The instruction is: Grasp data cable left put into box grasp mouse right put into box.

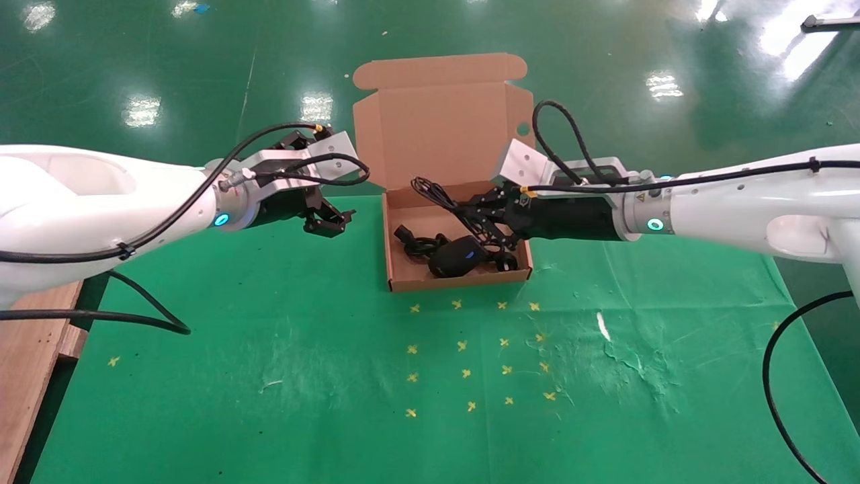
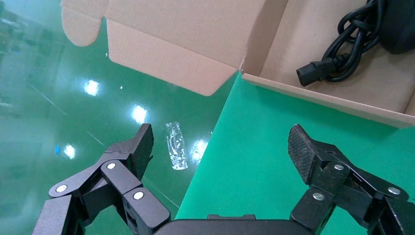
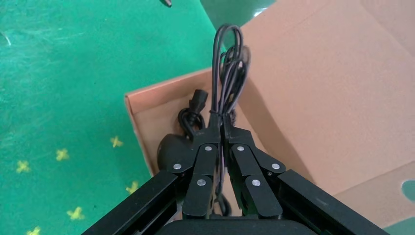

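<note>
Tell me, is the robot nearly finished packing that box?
Nearly. The data cable already lies in the box, and the left gripper hangs open and empty beside it. The mouse rests inside too, but the right gripper is shut on its bundled cord. Left: let go and pull away.

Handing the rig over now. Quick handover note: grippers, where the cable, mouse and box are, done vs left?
Left gripper: open, empty, hovering left of the box, partly past the table edge.
Right gripper: over the box, jaws shut on the bundled thin cord of the mouse. The loops stick up above the fingers.
Data cable: coiled inside the box, left part.
Mouse body: inside the box near the front wall, beside the cable.
Box: lid open, standing up at the back.
Done: cable in, mouse body in.
Left: release the cord so it drops inside, then withdraw the right arm.
</note>
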Controlling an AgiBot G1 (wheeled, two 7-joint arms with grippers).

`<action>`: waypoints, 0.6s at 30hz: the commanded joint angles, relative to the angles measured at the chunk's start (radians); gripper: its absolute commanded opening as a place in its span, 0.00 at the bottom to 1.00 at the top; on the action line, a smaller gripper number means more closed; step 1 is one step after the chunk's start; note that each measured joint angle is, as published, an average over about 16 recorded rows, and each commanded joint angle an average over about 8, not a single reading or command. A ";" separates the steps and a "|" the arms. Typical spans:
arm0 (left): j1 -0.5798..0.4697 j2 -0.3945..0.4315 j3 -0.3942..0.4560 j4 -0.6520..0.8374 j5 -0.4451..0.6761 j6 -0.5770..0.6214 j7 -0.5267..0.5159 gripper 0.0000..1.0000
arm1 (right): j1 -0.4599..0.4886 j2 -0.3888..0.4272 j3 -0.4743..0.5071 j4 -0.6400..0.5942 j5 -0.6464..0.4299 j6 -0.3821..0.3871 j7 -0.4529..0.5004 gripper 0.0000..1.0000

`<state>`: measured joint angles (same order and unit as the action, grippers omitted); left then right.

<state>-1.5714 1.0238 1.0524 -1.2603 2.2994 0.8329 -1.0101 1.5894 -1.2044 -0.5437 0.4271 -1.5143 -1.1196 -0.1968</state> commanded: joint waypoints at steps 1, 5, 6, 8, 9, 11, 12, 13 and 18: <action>0.000 0.001 0.000 0.001 0.000 0.000 0.000 1.00 | 0.000 0.003 0.001 0.005 0.000 -0.001 0.004 1.00; 0.000 0.002 0.000 0.002 -0.001 0.000 0.001 1.00 | -0.002 0.007 0.001 0.020 0.001 -0.003 0.008 1.00; 0.000 0.002 0.000 0.002 -0.002 0.000 0.001 1.00 | -0.002 0.008 0.001 0.022 0.001 -0.004 0.009 1.00; 0.000 0.003 0.000 0.003 -0.003 -0.001 0.002 1.00 | -0.004 0.011 0.002 0.030 0.001 -0.005 0.011 1.00; 0.000 0.003 0.000 0.004 -0.003 -0.001 0.002 1.00 | -0.005 0.012 0.002 0.033 0.002 -0.006 0.012 1.00; 0.000 0.004 0.000 0.004 -0.003 -0.001 0.002 1.00 | -0.007 0.016 0.003 0.040 0.006 -0.008 0.015 1.00; 0.000 0.004 0.000 0.004 -0.003 -0.001 0.002 1.00 | -0.010 0.019 0.005 0.045 0.010 -0.010 0.017 1.00; 0.000 0.004 0.000 0.004 -0.004 -0.001 0.002 1.00 | -0.014 0.023 0.006 0.052 0.015 -0.013 0.020 1.00; 0.000 0.004 0.000 0.004 -0.004 -0.001 0.002 1.00 | -0.045 0.059 0.023 0.102 0.063 -0.036 0.043 1.00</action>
<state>-1.5714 1.0274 1.0521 -1.2559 2.2957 0.8315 -1.0082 1.5404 -1.1411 -0.5192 0.5358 -1.4456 -1.1581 -0.1508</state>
